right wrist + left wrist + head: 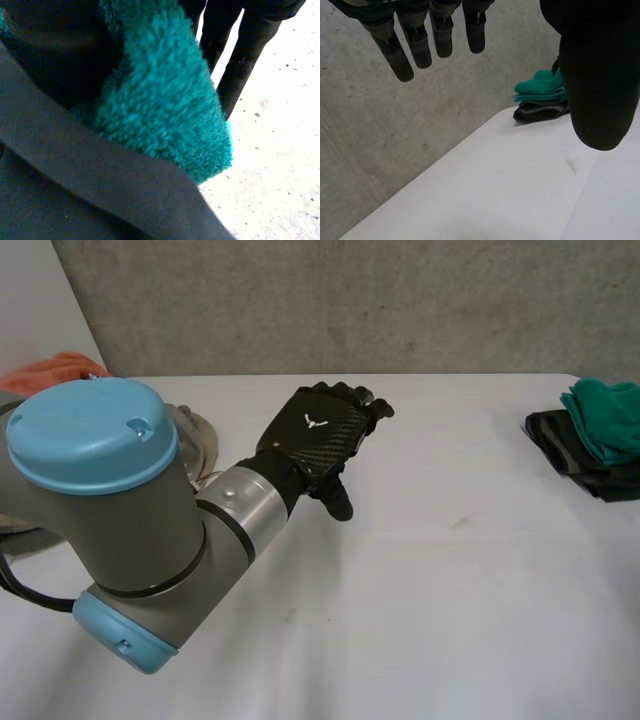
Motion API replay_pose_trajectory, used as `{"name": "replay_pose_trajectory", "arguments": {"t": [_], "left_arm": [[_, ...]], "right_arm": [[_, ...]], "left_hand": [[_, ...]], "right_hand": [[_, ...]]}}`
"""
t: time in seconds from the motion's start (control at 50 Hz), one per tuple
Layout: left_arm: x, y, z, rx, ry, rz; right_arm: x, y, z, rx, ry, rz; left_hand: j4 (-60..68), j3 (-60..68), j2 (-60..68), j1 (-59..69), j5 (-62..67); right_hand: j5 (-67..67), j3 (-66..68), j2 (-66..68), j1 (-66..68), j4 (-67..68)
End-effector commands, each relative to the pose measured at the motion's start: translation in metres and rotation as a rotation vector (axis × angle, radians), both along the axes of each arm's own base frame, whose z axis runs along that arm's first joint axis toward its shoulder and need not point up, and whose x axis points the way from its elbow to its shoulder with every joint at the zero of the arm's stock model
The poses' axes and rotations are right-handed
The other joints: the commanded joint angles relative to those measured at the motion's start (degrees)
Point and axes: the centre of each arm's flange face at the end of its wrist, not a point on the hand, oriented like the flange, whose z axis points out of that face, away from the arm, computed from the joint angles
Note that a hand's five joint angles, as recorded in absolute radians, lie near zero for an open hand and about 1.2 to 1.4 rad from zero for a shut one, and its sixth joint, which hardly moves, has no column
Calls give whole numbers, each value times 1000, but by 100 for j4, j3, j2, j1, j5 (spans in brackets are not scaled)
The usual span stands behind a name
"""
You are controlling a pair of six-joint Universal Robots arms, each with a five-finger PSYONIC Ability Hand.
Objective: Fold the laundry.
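A teal fluffy cloth [605,415] lies on top of a black cloth [570,455] at the table's far right edge. In the right wrist view the teal cloth [165,100] rises close under my right hand [240,55], pinched between its fingers and thumb, with the dark cloth [75,170] beneath it. My left hand [320,435] hovers over the back middle of the white table [450,590], fingers straight and holding nothing. From the left wrist its fingers [415,45] point toward the teal cloth [540,87] and black cloth [540,110], well short of them.
An orange cloth [50,370] lies at the back left corner, and a beige item [190,435] sits behind the left arm [110,510]. A grey concrete wall [350,300] runs along the table's far edge.
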Motion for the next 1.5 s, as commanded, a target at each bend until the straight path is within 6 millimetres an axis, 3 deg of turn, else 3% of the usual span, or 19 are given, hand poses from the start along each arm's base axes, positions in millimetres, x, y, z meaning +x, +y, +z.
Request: {"name": "replay_pose_trajectory", "arguments": {"t": [0.02,0.16,0.32,0.46,0.56,0.58,0.66,0.76,0.82,0.88,0.96,1.08,1.14,1.18,1.22,1.24,1.3,1.4,1.5], "left_arm": [[-1,3,3,-8,6,-6],[-3,9,8,-16,15,-25],[-2,18,28,-53,56,-42],[3,22,60,-139,130,-42],[13,12,86,-219,191,-1],[17,6,90,-233,201,22],[49,-44,99,-282,200,175],[127,-135,97,-323,149,459],[167,-189,66,-293,70,581],[190,-222,46,-301,6,644],[231,-285,-13,-324,-174,739],[267,-336,-76,-368,-355,768],[269,-342,-89,-360,-357,759],[270,-345,-99,-351,-360,757],[270,-346,-99,-349,-359,758],[266,-344,-95,-350,-356,756],[252,-339,-90,-346,-347,740],[205,-298,-5,-396,-168,737],[165,-252,36,-381,-1,644]], "right_arm": [[2,12,33,-6,-15,-45],[-7,38,69,78,-73,-140],[-75,70,98,256,-96,-446],[-109,85,166,152,164,-836],[-32,73,216,-96,127,-705],[-2,81,235,-168,78,-627],[59,116,264,-290,0,-410],[134,160,240,-274,6,-104],[192,197,203,-184,31,104],[214,220,172,-88,73,169],[219,237,134,55,151,172],[227,253,83,244,270,205],[225,256,75,277,295,206],[225,257,74,286,297,207],[225,258,73,289,297,209],[225,258,73,289,297,209],[223,257,74,288,296,200],[217,253,77,285,288,174],[214,251,83,267,287,139]], "left_hand": [[76,62,57,40,197],[76,62,57,40,197],[25,12,7,-10,147],[-59,-72,-77,-94,63],[-311,-324,-330,-347,-190],[-311,-325,-330,-347,-190],[-328,-341,-347,-364,-206],[-412,-425,-431,-448,-291],[-412,-425,-431,-448,-291],[-412,-425,-431,-448,-291],[-328,-342,-347,-364,-207],[-295,-308,-313,-330,-173],[23,10,4,-13,145],[1700,1687,1681,1664,1822],[3865,3851,3846,3829,3986],[6556,6543,6537,6520,6678],[6583,6570,6564,6547,6705],[6583,6570,6564,6547,6705],[6583,6570,6564,6547,6705]], "right_hand": [[-5464,-5477,-5416,-5023,-5590],[-5464,-5477,-5416,-5023,-5590],[-5464,-5477,-5416,-5023,-5590],[-5464,-5477,-5416,-5023,-5590],[-5464,-5477,-5416,-5023,-5590],[-5464,-5477,-5416,-5023,-5590],[-5464,-5477,-5416,-5023,-5590],[-5464,-5477,-5416,-5023,-5590],[-5464,-5477,-5416,-5023,-5590],[-5464,-5477,-5416,-5023,-5590],[-5464,-5477,-5416,-5023,-5590],[-5464,-5477,-5416,-5023,-5590],[-5464,-5477,-5416,-5023,-5590],[-5464,-5477,-5416,-5023,-5590],[-5464,-5477,-5416,-5023,-5590],[-5464,-5477,-5416,-5023,-5590],[-5464,-5477,-5416,-5023,-5590],[-5464,-5477,-5416,-5023,-5590],[-5464,-5477,-5416,-5023,-5590]]}}
